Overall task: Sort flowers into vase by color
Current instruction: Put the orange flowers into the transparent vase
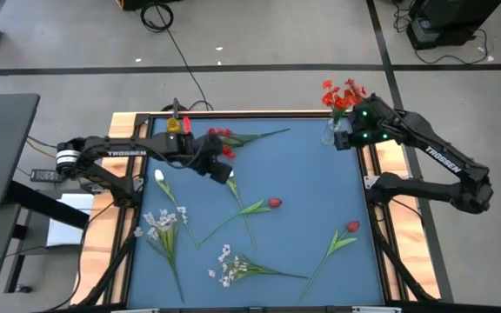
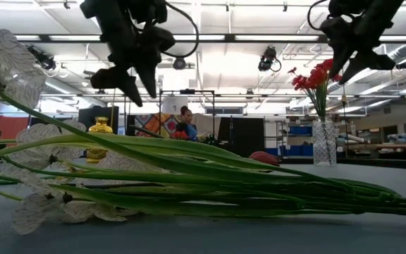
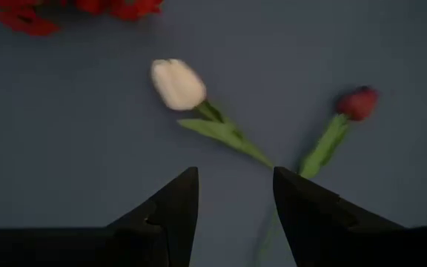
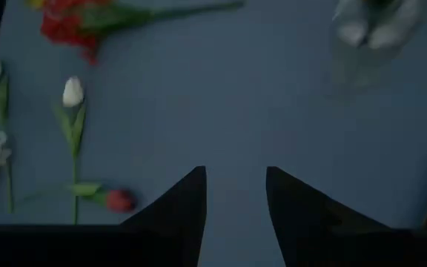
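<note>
I had both arms over the far half of the blue mat [image 1: 303, 187], neither holding anything.

From above, my left gripper [image 1: 219, 170] hung beside the red blossom cluster [image 1: 221, 139]; the right gripper [image 1: 344, 135] sat by the glass vase [image 1: 331, 132] of red flowers [image 1: 344, 94]. At table height, white sprays [image 2: 20, 70] filled the foreground. Left wrist: fingers [image 3: 170, 215] parted above a white tulip [image 3: 178, 84] and red bud [image 3: 357, 103]. Right wrist: fingers [image 4: 180, 211] parted, empty.

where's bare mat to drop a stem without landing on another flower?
Bare mat: the stretch between the red blossom cluster and the glass vase, down to the red bud. Also the near right corner beyond the other red bud. Crowded: the left and near-middle, with white tulips and white sprays.
</note>
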`<state>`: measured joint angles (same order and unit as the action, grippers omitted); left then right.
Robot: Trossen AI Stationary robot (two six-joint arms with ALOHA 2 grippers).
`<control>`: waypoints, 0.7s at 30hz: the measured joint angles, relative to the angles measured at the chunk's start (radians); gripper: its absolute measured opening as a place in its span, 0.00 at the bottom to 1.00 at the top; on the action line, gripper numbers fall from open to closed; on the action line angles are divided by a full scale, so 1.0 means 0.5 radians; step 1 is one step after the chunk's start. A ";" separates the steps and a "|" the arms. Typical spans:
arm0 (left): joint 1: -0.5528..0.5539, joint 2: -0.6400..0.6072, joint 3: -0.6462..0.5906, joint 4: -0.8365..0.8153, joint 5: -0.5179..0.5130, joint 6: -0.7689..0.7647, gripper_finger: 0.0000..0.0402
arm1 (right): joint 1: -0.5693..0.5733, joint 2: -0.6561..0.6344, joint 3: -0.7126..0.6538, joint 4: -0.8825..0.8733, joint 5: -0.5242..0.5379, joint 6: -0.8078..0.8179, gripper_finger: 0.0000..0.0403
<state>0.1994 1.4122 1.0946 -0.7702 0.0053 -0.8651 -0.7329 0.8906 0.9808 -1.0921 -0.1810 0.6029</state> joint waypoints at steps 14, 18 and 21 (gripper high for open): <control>0.065 -0.181 0.027 -0.026 0.053 0.321 0.45 | 0.874 0.422 -0.086 1.117 0.011 -0.004 0.37; 0.153 -0.339 0.039 -0.042 0.053 0.458 0.45 | 1.027 0.745 0.045 1.272 0.157 -0.192 0.37; 0.223 -0.429 0.039 -0.094 0.053 0.564 0.45 | 1.072 1.019 0.213 1.243 0.261 -0.413 0.37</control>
<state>0.3110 1.1976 1.1141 -0.8172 0.0318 -0.5830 -0.1968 1.4003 1.0873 -0.4704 -0.0505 0.3966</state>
